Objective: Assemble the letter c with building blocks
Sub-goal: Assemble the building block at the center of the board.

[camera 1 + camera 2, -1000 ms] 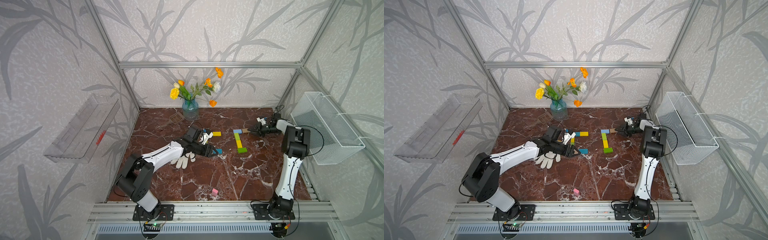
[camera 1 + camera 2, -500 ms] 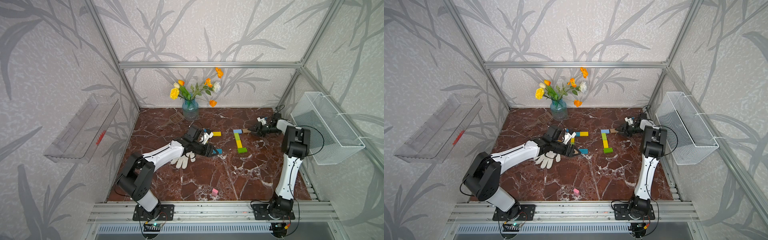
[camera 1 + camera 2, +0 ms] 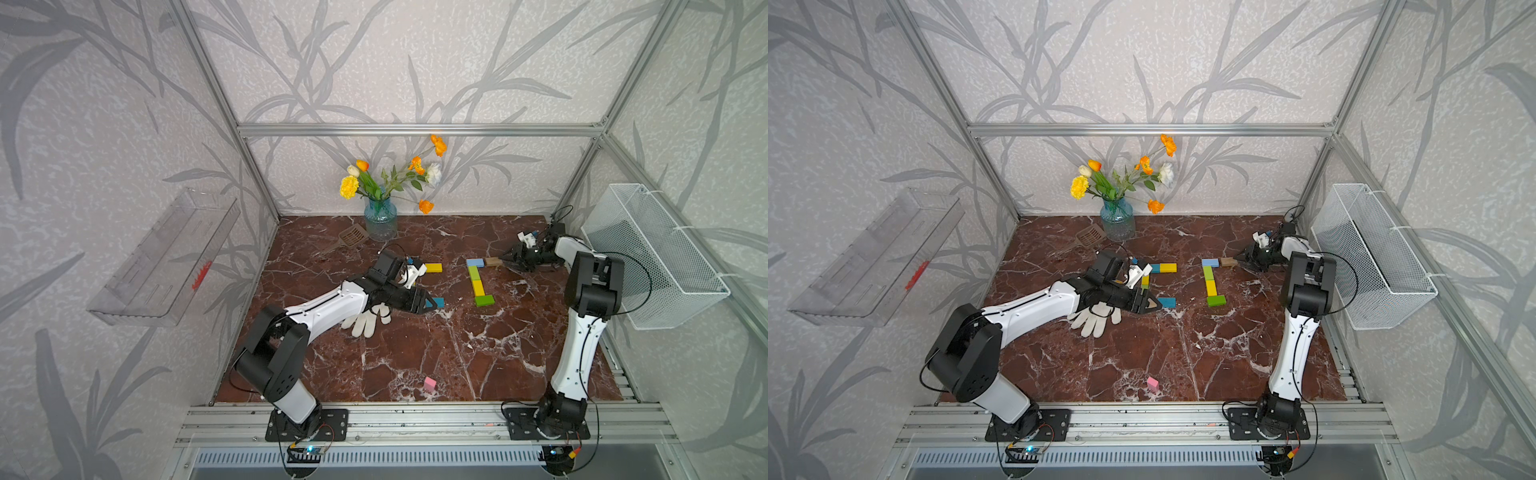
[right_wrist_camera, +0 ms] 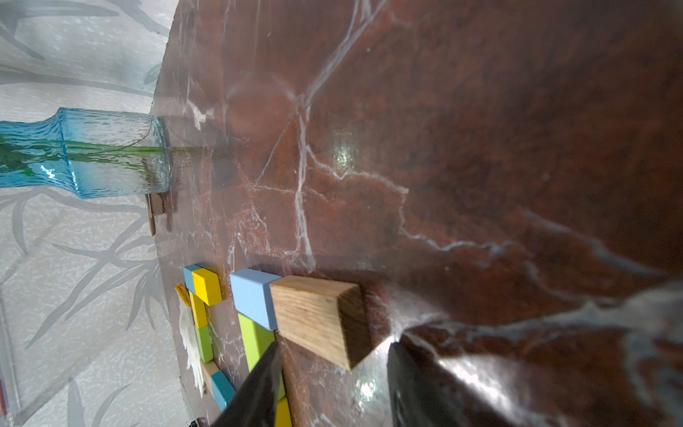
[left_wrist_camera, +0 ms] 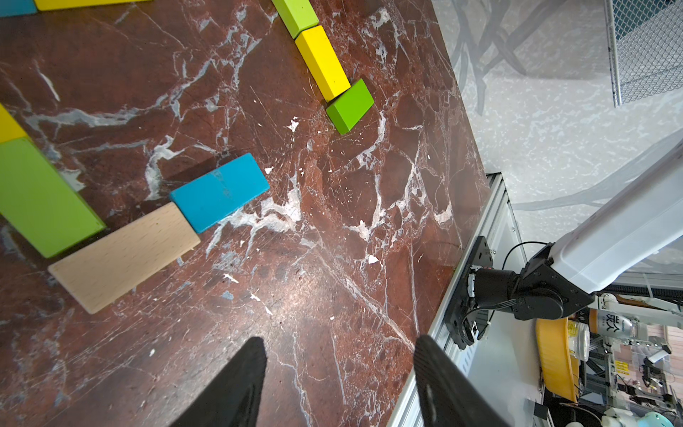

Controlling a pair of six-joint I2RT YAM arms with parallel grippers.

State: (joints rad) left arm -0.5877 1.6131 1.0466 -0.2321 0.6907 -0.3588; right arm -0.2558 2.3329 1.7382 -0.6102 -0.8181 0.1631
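Right gripper (image 3: 506, 258) and left gripper (image 5: 340, 339) were held apart, empty, while the wooden block (image 4: 318, 318) was butted against the light blue block (image 4: 253, 297), seemingly extending the C's top.

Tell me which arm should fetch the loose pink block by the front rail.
Left. The left claw is open, empty and mid-table, nearer the pink block; the right claw sits farther back, at the wooden block.

In a top view, a block column (image 3: 477, 280) is lying right of centre on the table (image 3: 415, 353), and another block group (image 3: 433, 268) is sitting to its left. The glove (image 3: 365, 322) is lying lower left of that group, the vase (image 3: 380, 218) is standing above it, and a lone block (image 3: 429, 383) is resting near the table's lower edge.
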